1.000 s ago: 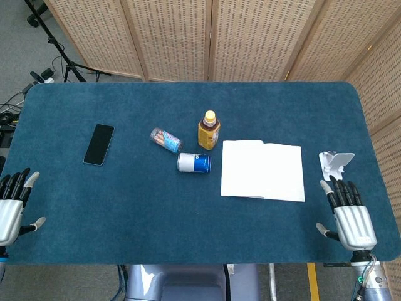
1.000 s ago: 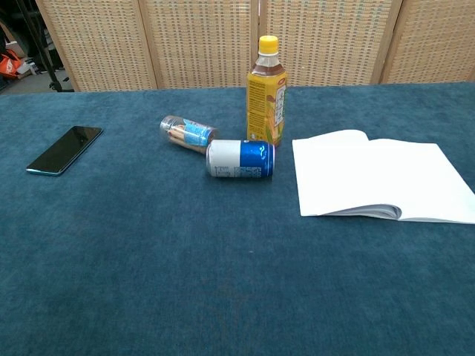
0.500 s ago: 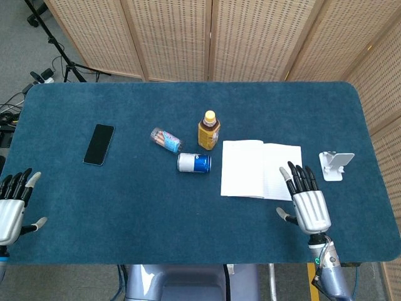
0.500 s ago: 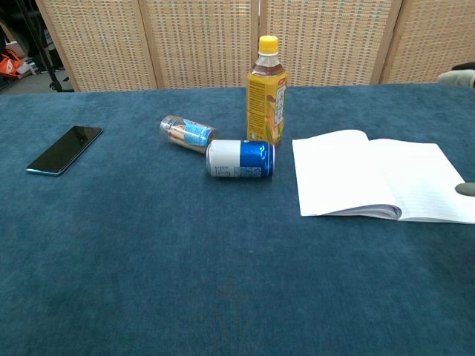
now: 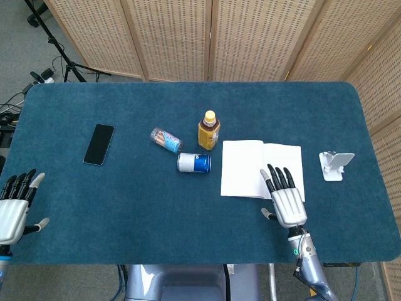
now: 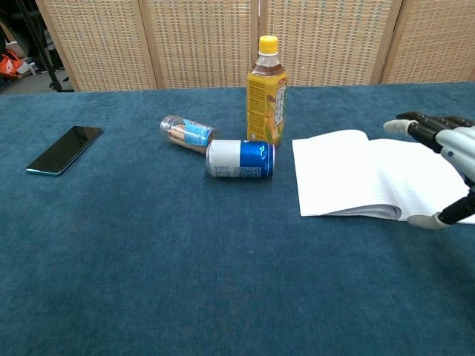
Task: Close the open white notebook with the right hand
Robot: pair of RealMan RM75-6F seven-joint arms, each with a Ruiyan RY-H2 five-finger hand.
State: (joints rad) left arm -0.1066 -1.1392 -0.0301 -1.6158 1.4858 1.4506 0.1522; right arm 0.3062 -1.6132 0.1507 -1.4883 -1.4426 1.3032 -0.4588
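Observation:
The white notebook (image 5: 254, 166) (image 6: 356, 174) lies open and flat on the blue table, right of centre. My right hand (image 5: 285, 199) (image 6: 449, 159) hovers over the notebook's right page near its front edge, fingers spread and pointing away from me, holding nothing. At the front left corner my left hand (image 5: 14, 207) stays open above the table edge, far from the notebook; the chest view does not show it.
A blue can (image 5: 193, 162) (image 6: 240, 159) lies on its side just left of the notebook. A yellow-capped bottle (image 5: 208, 130) (image 6: 267, 92) stands behind it, next to a small lying jar (image 5: 165, 139) (image 6: 188, 133). A black phone (image 5: 99, 144) (image 6: 64, 149) lies far left. A white stand (image 5: 334, 165) sits right of the notebook.
My right hand has moved left from beside the white stand to above the notebook's right page. The left hand has barely shifted. The notebook has not moved.

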